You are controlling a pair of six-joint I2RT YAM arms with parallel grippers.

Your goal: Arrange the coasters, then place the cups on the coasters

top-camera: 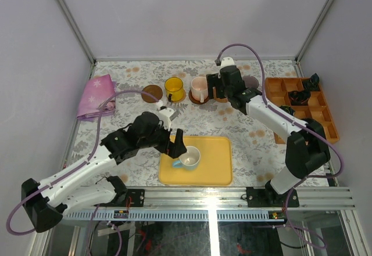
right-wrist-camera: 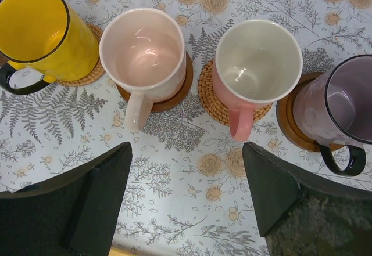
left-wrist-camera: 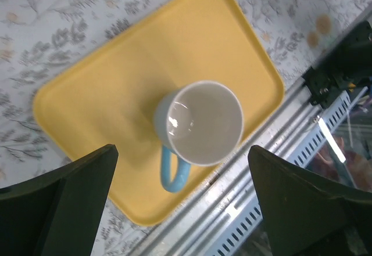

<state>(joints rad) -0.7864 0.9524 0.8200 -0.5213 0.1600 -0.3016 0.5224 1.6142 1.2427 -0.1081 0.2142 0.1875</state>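
Four cups stand in a row on coasters at the back: a yellow cup (right-wrist-camera: 40,32) on a tan woven coaster (right-wrist-camera: 87,73), a pale pink cup (right-wrist-camera: 145,50) on a dark brown coaster (right-wrist-camera: 177,90), a pink cup (right-wrist-camera: 256,61) on a woven coaster (right-wrist-camera: 212,102), and a purple-grey cup (right-wrist-camera: 343,102) on a brown coaster (right-wrist-camera: 288,122). My right gripper (right-wrist-camera: 186,192) hangs open just in front of the two pink cups, holding nothing. One bare brown coaster (top-camera: 152,93) lies left of the yellow cup (top-camera: 174,86). A light blue cup (left-wrist-camera: 200,122) stands upright on the yellow tray (left-wrist-camera: 116,93). My left gripper (left-wrist-camera: 183,204) is open above it, with both fingers still clear of it.
A pink cloth (top-camera: 96,96) lies at the back left. An orange compartment box (top-camera: 302,108) with dark items sits at the right. The metal rail (top-camera: 209,198) runs along the near edge, close to the tray. White walls enclose the table.
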